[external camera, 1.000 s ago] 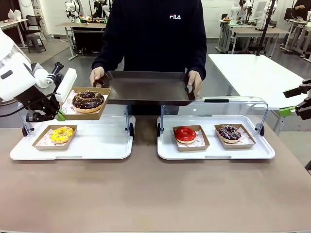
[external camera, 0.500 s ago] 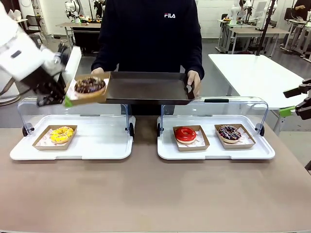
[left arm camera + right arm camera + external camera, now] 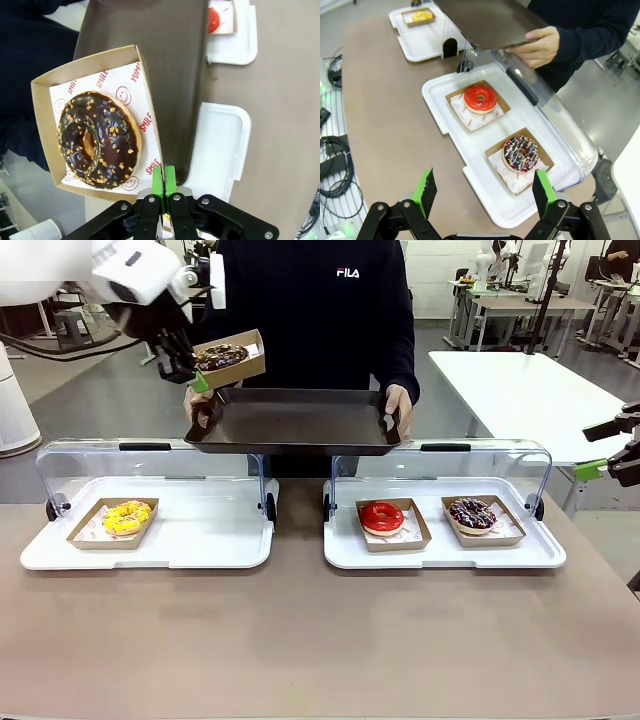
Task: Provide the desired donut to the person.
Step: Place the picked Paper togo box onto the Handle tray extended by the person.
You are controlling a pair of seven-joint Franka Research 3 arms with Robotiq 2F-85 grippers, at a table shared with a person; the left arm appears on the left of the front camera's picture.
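In the upper left of the front frame, the chocolate donut (image 3: 222, 356) is carried in its open paper box (image 3: 250, 344). The edge of the box is pinched between the fully closed pads of the left tool (image 3: 198, 382); gripping the box wall rather than the donut likely spares the icing. The box is held tilted just above the left end of the dark serving tray (image 3: 300, 425), which is held out level in both hands by the person (image 3: 310, 310), apparently to receive it. The right tool (image 3: 484, 186) is spread wide and empty, off to the right. On the counter (image 3: 300, 640), the right display tray (image 3: 440, 558) holds a red donut (image 3: 381, 517) and a sprinkled donut (image 3: 471, 512) in boxes, and the left display tray (image 3: 200, 550) holds a yellow donut (image 3: 126, 517). Both clear lids are raised.
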